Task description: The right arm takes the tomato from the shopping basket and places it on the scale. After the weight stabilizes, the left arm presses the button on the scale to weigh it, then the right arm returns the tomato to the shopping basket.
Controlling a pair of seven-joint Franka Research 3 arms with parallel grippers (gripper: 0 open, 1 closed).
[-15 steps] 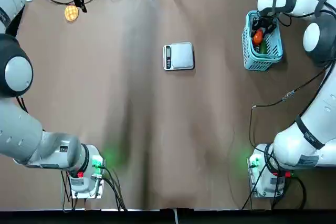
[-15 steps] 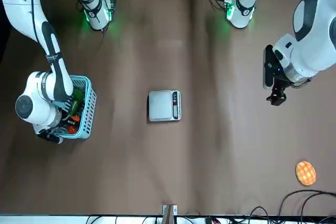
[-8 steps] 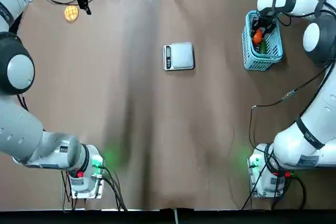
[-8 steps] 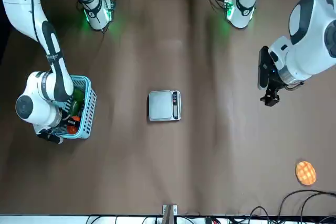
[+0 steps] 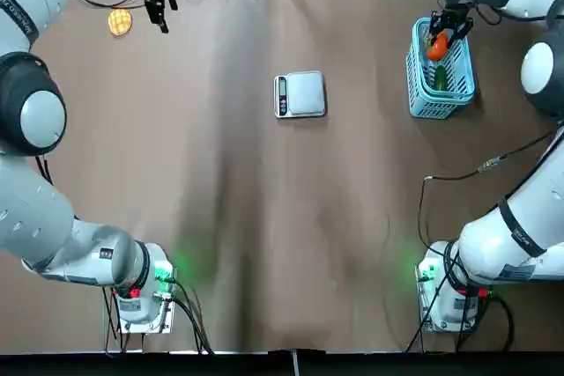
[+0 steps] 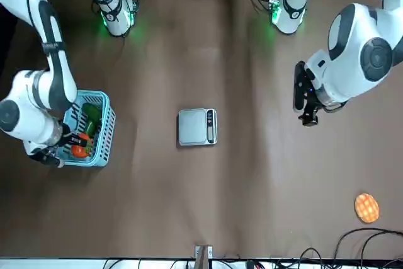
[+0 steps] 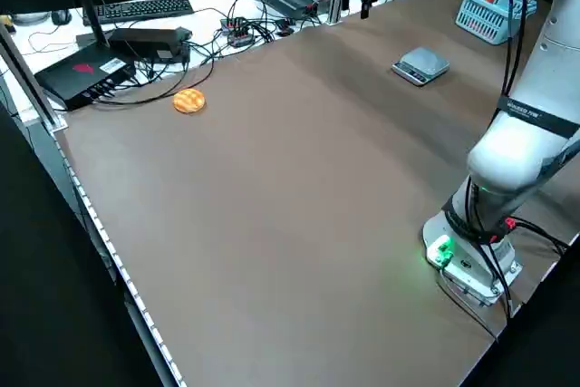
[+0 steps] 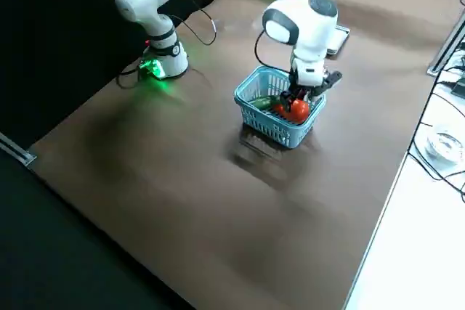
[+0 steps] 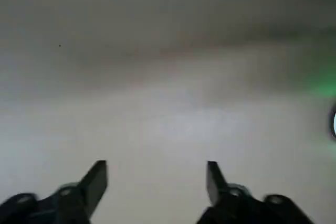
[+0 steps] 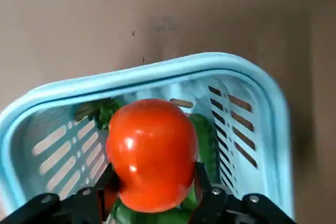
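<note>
Tomato [image 10: 151,153] gripped by right claw [image 10: 152,192] above shopping basket [image 10: 273,124], underside hidden; left claw [image 9: 156,182] open.

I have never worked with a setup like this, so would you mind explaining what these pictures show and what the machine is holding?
These are two robot arms fixed side by side at a brown table, filmed at once from overhead, from across the table, from each side, and from a small camera on each wrist.

On the table sit a small silver scale, a light-blue shopping basket with a green vegetable inside, and an orange waffle-like disc near the far edge.

The right gripper is shut on a tomato and holds it above the basket. The left gripper is open and empty, hanging above bare table between the disc and the scale.
</note>
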